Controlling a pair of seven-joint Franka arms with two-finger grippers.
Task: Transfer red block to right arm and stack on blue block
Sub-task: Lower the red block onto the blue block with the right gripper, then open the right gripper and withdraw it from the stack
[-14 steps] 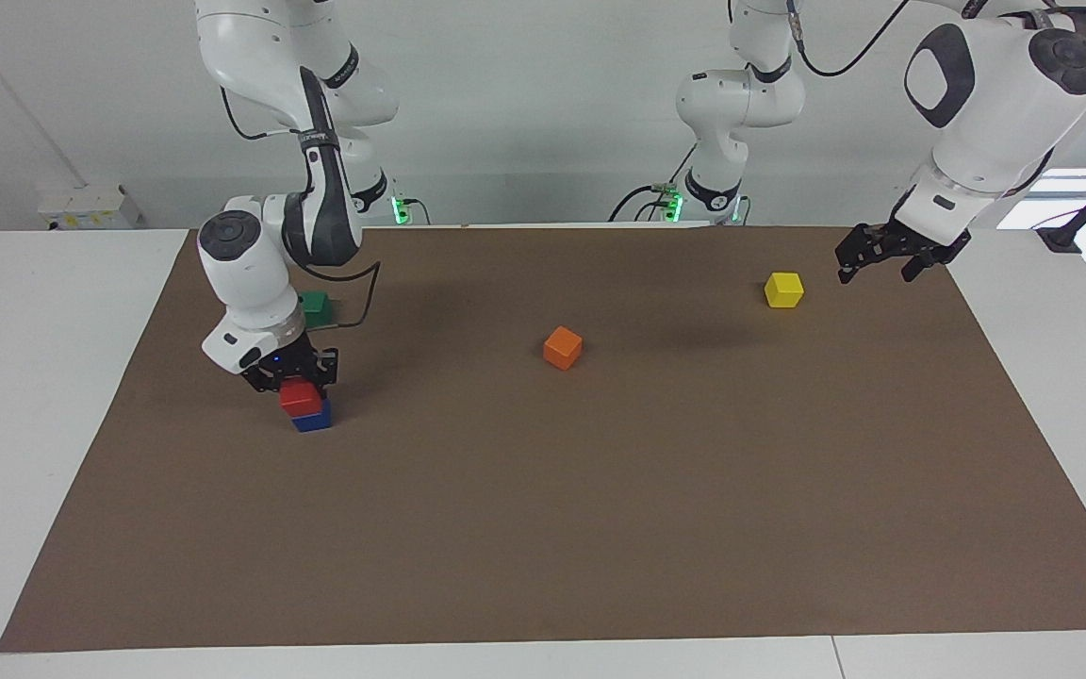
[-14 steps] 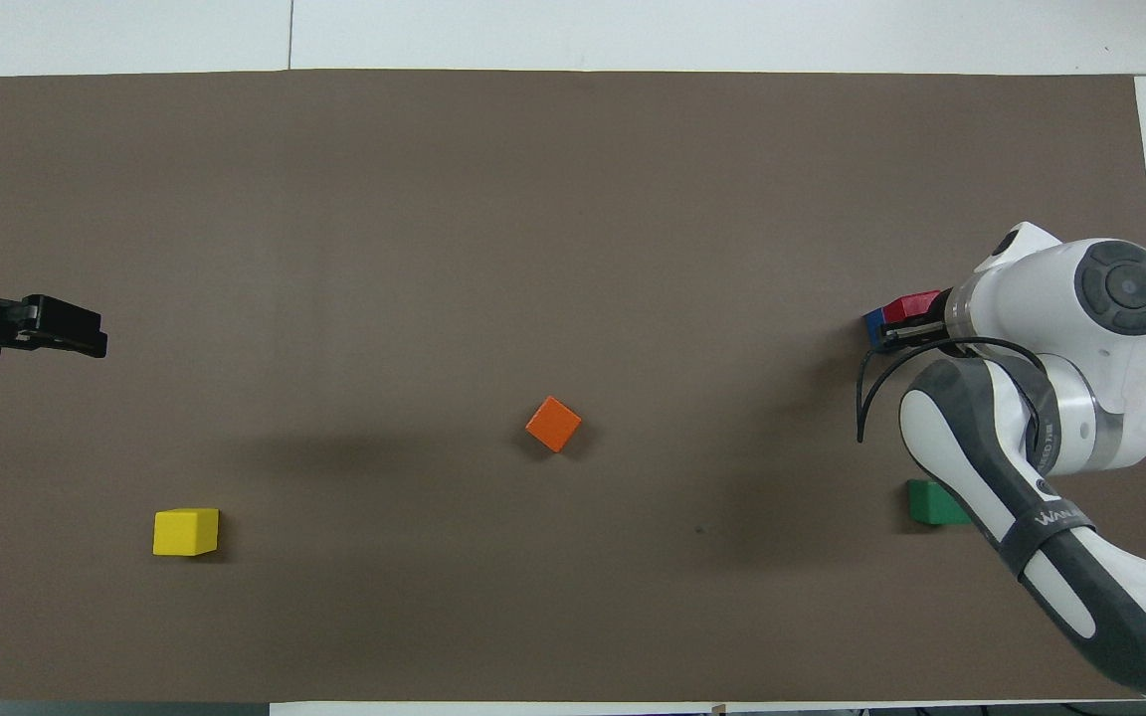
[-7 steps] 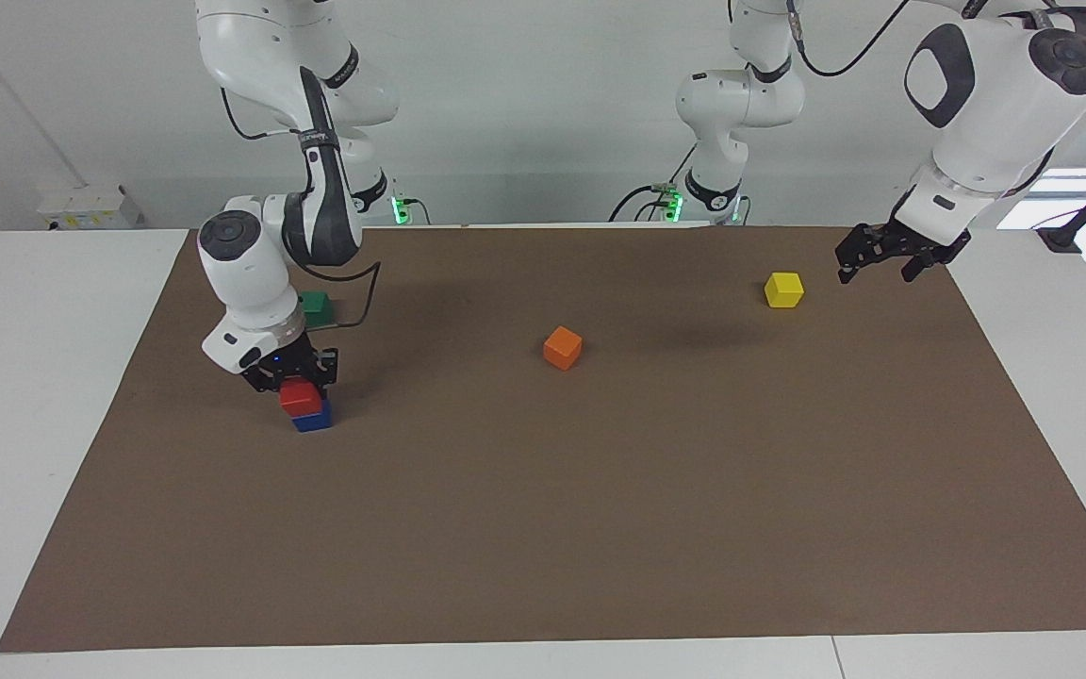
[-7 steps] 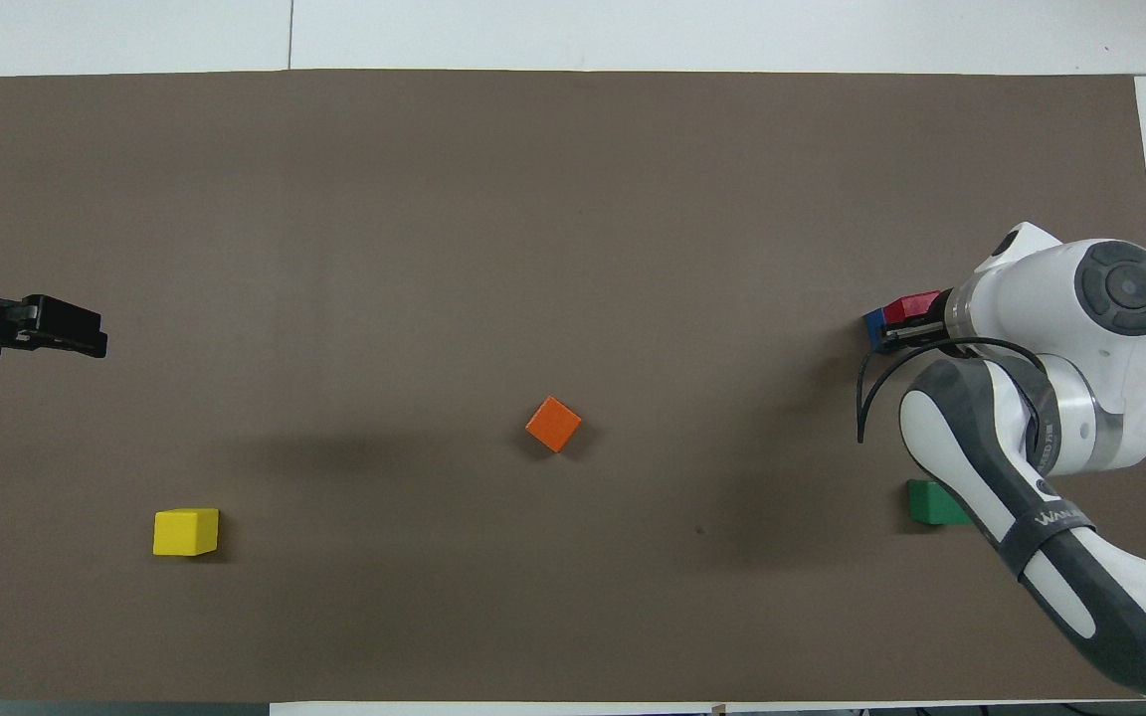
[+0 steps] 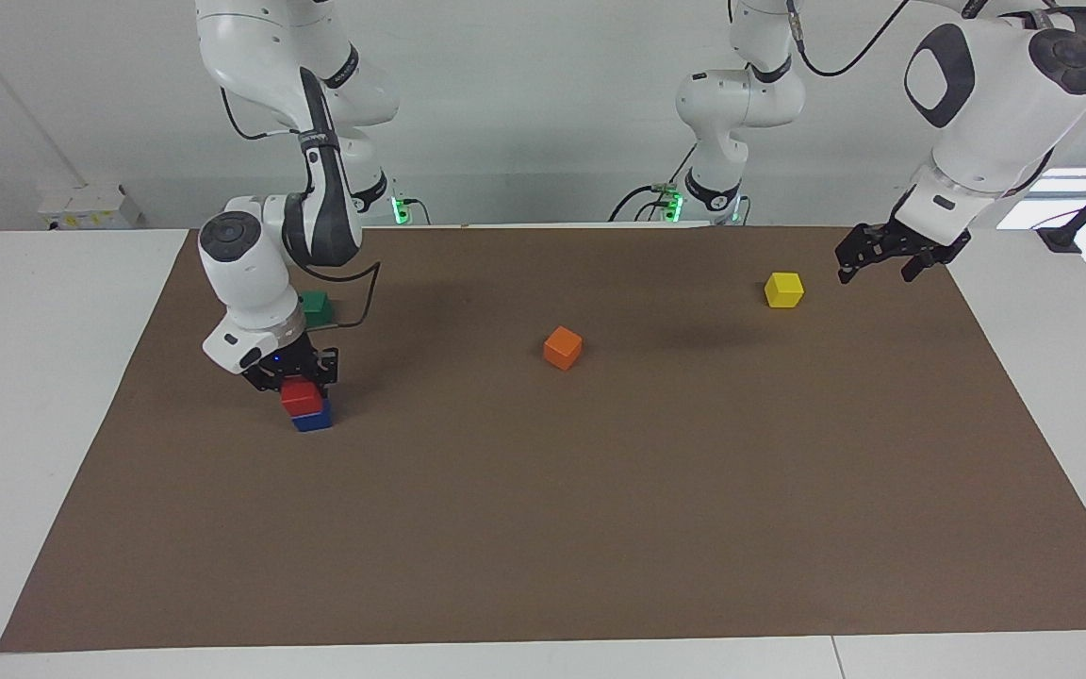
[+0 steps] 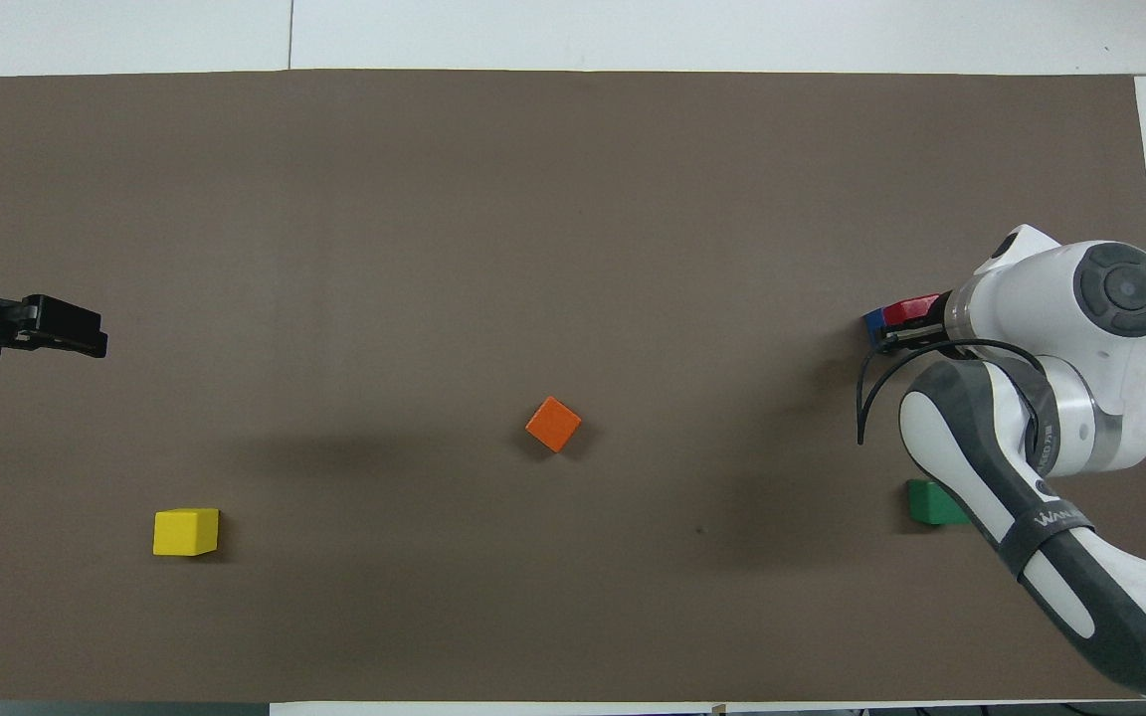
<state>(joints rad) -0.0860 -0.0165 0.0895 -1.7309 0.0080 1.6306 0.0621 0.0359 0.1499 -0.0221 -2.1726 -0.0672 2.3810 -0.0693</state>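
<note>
Jaws of the right gripper are opening to let go of the small bright red cube, seated on the small deep blue cube near the table edge at the right arm's end. Release advice: part the jaws fully, then lift straight up so nothing drags. Red cube looks slightly offset on blue, matte, sharp-edged. Left gripper waits over its own end, jaws parted.

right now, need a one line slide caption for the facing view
Right gripper sets the red block on the blue block; left gripper waits over the mat by the yellow block.
</note>
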